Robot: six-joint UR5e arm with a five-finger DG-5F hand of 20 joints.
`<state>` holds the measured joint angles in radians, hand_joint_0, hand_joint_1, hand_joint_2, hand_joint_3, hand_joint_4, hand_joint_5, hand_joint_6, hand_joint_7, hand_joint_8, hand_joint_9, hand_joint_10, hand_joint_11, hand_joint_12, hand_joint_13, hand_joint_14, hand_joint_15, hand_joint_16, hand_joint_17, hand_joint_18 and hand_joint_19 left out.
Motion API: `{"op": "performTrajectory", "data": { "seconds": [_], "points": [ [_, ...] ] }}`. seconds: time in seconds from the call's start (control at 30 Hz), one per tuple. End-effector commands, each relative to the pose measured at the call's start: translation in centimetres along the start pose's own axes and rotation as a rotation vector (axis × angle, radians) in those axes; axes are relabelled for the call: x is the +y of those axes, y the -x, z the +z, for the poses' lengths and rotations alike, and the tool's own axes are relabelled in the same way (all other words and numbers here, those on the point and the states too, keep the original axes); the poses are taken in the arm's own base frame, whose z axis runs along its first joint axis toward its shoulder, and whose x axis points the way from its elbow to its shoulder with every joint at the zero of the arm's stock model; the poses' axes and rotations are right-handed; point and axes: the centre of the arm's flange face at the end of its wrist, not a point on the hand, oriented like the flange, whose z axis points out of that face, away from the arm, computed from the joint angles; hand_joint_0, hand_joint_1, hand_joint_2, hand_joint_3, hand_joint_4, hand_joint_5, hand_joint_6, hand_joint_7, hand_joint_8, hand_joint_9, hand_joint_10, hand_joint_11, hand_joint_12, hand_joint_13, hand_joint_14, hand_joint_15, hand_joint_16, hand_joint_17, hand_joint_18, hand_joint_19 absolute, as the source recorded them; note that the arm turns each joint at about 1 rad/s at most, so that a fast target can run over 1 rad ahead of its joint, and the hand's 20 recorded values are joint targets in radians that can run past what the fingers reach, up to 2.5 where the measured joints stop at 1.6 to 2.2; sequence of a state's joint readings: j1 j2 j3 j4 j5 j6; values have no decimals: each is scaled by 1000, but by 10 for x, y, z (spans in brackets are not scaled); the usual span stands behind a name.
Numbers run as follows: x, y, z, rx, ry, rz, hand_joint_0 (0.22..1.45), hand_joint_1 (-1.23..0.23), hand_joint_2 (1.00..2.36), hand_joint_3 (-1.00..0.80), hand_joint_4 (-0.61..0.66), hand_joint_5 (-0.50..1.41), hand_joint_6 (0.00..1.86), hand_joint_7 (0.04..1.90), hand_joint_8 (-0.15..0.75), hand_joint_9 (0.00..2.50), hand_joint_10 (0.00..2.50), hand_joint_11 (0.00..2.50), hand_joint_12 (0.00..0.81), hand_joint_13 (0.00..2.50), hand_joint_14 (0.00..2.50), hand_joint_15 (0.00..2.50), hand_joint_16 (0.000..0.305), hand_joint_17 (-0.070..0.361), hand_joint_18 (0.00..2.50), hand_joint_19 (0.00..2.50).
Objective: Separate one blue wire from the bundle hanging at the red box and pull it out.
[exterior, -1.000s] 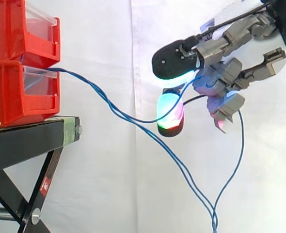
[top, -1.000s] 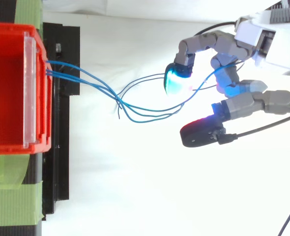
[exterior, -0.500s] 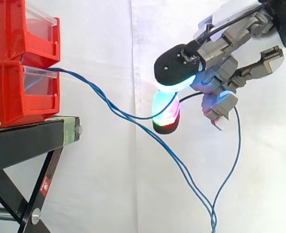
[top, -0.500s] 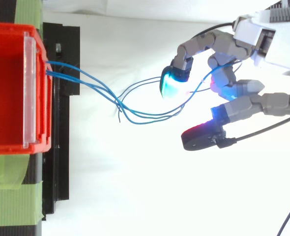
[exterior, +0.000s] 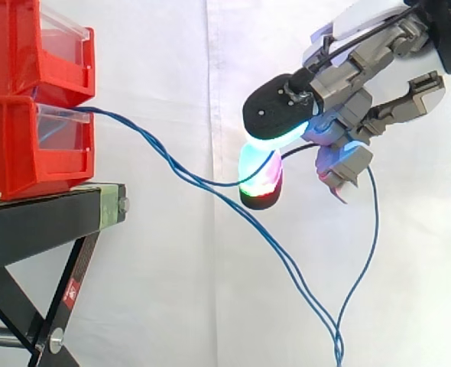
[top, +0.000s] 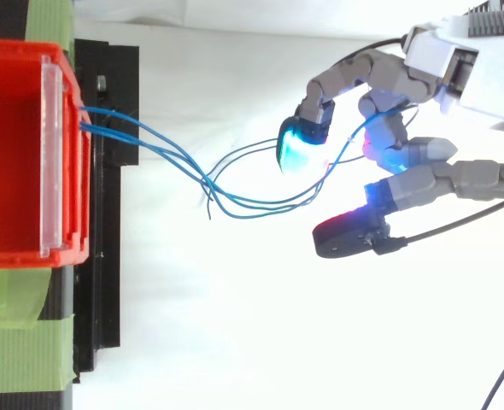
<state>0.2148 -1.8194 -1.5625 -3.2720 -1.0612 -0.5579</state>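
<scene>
Box (exterior: 34, 149): sitting on stand (exterior: 50, 222), under second box (exterior: 34, 46).
Wires (exterior: 143, 135): trailing rightward from the box front.
Hand (exterior: 340, 76): hanging right of the box, well apart, one wire (exterior: 377, 225) running through its curled fingers.

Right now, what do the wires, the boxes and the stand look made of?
Wires: thin, blue plastic-looking sheath, sagging limply. Boxes: glossy red moulded plastic, probably, with clear front panels. Stand: black painted metal, seemingly, given its bolted struts.
</scene>
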Motion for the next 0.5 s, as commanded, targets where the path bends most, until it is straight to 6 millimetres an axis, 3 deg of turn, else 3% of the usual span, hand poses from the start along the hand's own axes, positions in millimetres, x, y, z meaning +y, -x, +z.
{"op": "performTrajectory", "data": {
  "seconds": [0.0, 0.47],
  "points": [
    [0, 0, 0, 3, 1, -30, 591, -808, 1006, -421, 184, -198, 844, 805, 275, 837, 2295, 1209, 381, 1102, 488, 1609, 50, 112, 910, 809],
    [1, -2, 1, 12, 16, -88, 609, -819, 1007, -411, 181, -198, 856, 802, 276, 835, 2317, 1204, 376, 1118, 465, 1612, 49, 111, 914, 807]
  ]
}}
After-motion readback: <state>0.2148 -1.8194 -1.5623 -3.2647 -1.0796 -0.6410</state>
